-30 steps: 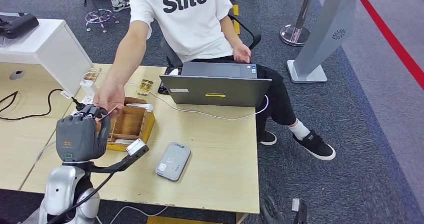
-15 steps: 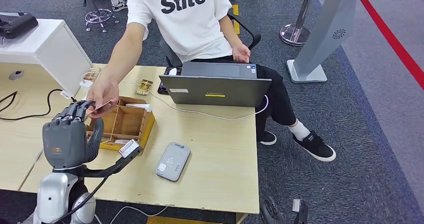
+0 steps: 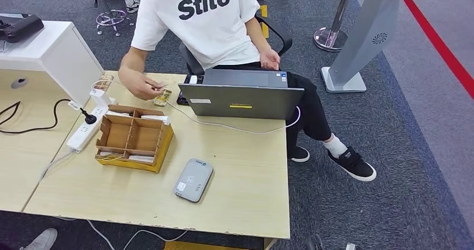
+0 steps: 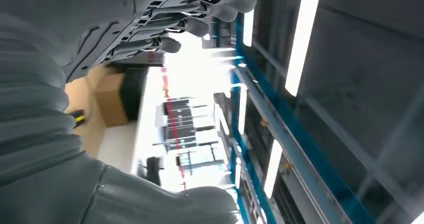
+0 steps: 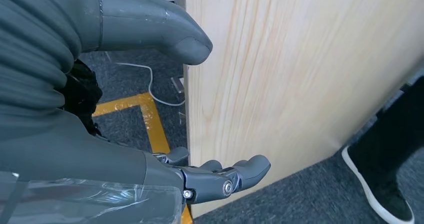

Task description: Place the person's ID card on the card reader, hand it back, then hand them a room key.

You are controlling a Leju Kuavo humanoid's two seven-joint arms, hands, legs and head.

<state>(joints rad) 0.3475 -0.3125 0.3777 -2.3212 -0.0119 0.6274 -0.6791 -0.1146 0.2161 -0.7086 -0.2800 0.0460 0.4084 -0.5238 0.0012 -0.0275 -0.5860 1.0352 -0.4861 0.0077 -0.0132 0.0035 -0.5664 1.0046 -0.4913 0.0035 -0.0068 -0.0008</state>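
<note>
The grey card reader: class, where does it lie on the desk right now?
In the head view, the flat grey card reader lies near the wooden desk's front edge, right of the partitioned cardboard box.

Desk (image 3: 246,199), counted: 1 card reader (image 3: 193,180) at 6 o'clock, 1 compartmented wooden box (image 3: 134,138) at 9, 1 laptop (image 3: 241,96) at 12, 1 power strip (image 3: 85,130) far 9; 1 person (image 3: 208,20) seated.

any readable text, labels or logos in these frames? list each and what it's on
"Stitc": black letters on the person's white T-shirt.
Grey card reader: small logo and sticker, too small to read.
Laptop: white sticker and yellow strip on the lid, unreadable.
Grey stand: round swirl logo, no words.
Wrist views: no text.
</note>
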